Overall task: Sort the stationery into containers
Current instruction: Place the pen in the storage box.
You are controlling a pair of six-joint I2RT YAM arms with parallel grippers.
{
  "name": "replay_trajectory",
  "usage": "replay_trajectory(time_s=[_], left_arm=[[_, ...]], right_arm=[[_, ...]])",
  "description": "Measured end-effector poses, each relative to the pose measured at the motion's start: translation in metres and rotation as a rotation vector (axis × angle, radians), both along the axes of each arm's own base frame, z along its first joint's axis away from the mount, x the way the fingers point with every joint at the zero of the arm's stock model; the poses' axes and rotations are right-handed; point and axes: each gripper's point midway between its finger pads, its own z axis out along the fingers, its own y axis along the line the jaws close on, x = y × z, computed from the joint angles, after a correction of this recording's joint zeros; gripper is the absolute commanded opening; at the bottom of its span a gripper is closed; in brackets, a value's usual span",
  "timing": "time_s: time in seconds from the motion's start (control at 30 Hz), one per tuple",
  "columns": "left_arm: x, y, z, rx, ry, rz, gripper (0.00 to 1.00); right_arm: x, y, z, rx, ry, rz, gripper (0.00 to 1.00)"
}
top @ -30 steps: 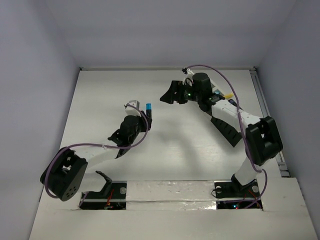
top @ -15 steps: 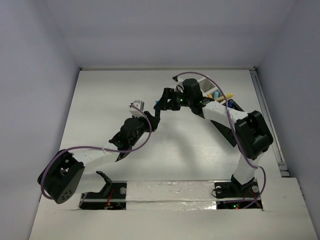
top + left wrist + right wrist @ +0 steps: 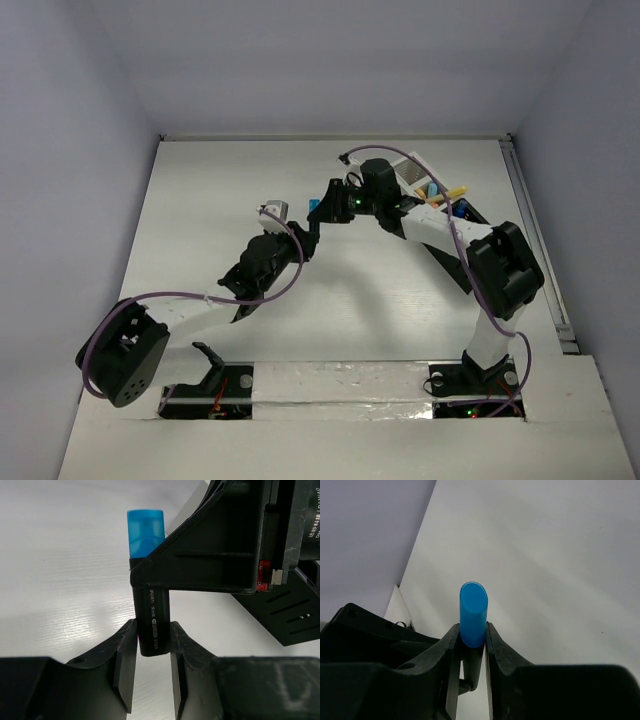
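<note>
The black marker (image 3: 151, 625) has a blue cap (image 3: 473, 611). The left gripper (image 3: 151, 652) pinches its bottom end, and the right gripper (image 3: 472, 641) pinches its cap.

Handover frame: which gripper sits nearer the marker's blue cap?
Right. The right gripper clamps the marker right at its blue cap. The left gripper holds the opposite end of the black barrel, away from the cap.

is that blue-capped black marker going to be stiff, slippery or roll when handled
Probably stiff: the blue-capped marker looks straight though pinched by the left gripper and right gripper. Its round, glossy barrel would likely roll if laid flat and might slip in a loose pinch.
</note>
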Motion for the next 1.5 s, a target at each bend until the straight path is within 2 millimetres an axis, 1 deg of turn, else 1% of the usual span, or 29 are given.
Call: replay_trajectory(time_s=[0.07,0.13,0.2,0.27,0.3,0.37,0.43,0.47,0.53,0.57,0.6,0.67,0.7,0.77,0.9,1.03,1.23,1.3,1.4,1.43,1.5], left_arm=[[0.0,0.0,0.0,0.005,-0.003,-0.002,0.3],[-0.001,-0.001,0.0,0.011,-0.006,-0.007,0.34],[-0.002,-0.002,0.0,0.015,-0.009,-0.016,0.42],[-0.005,-0.002,0.002,0.012,-0.016,-0.025,0.51],[-0.007,-0.001,0.003,0.011,-0.019,-0.03,0.53],[-0.014,0.003,0.008,0.0,-0.032,-0.041,0.59],[-0.021,0.006,0.013,-0.012,-0.046,-0.054,0.61],[-0.024,0.007,0.015,-0.017,-0.053,-0.061,0.63],[-0.03,0.01,0.02,-0.023,-0.065,-0.072,0.64],[-0.032,0.011,0.022,-0.026,-0.071,-0.076,0.64],[-0.035,0.012,0.023,-0.026,-0.075,-0.081,0.64],[-0.039,0.014,0.024,-0.021,-0.082,-0.09,0.64],[-0.041,0.015,0.025,-0.017,-0.085,-0.094,0.64],[-0.043,0.016,0.027,-0.01,-0.093,-0.101,0.65],[-0.046,0.017,0.028,0.0,-0.11,-0.114,0.65],[-0.049,0.019,0.017,0.024,-0.101,-0.123,0.65],[-0.052,0.016,0.014,0.033,-0.099,-0.15,0.65],[-0.054,0.014,0.012,0.035,-0.094,-0.164,0.65],[-0.055,0.013,0.012,0.033,-0.094,-0.176,0.65],[-0.055,0.012,0.012,0.033,-0.094,-0.176,0.65],[-0.055,0.012,0.012,0.033,-0.094,-0.177,0.65]], right_arm=[[0.002,-0.001,0.0,-0.004,-0.003,-0.01,0.0],[0.006,-0.002,-0.002,-0.015,-0.012,-0.033,0.0],[0.013,-0.005,-0.003,-0.035,-0.033,-0.067,0.0],[0.027,-0.012,0.0,-0.059,-0.064,-0.121,0.0],[0.034,-0.015,0.003,-0.064,-0.079,-0.145,0.0],[0.056,-0.029,0.015,-0.068,-0.118,-0.215,0.0],[0.078,-0.056,0.029,-0.064,-0.15,-0.301,0.0],[0.089,-0.073,0.037,-0.063,-0.163,-0.35,0.0],[0.117,-0.12,0.055,-0.067,-0.205,-0.489,0.0],[0.126,-0.139,0.063,-0.071,-0.227,-0.544,0.0],[0.139,-0.168,0.073,-0.084,-0.26,-0.628,0.0],[0.154,-0.212,0.085,-0.119,-0.308,-0.759,0.0],[0.159,-0.228,0.089,-0.141,-0.33,-0.811,0.0],[0.165,-0.247,0.092,-0.188,-0.367,-0.877,0.0],[0.173,-0.262,0.085,-0.29,-0.412,-0.931,0.0],[0.184,-0.273,0.08,-0.373,-0.443,-0.962,0.0],[0.187,-0.287,0.069,-0.47,-0.461,-0.991,0.0],[0.188,-0.289,0.065,-0.486,-0.461,-0.993,0.02],[0.189,-0.289,0.059,-0.501,-0.456,-0.99,0.09],[0.189,-0.289,0.056,-0.504,-0.452,-0.987,0.13],[0.19,-0.288,0.049,-0.512,-0.441,-0.98,0.19]])
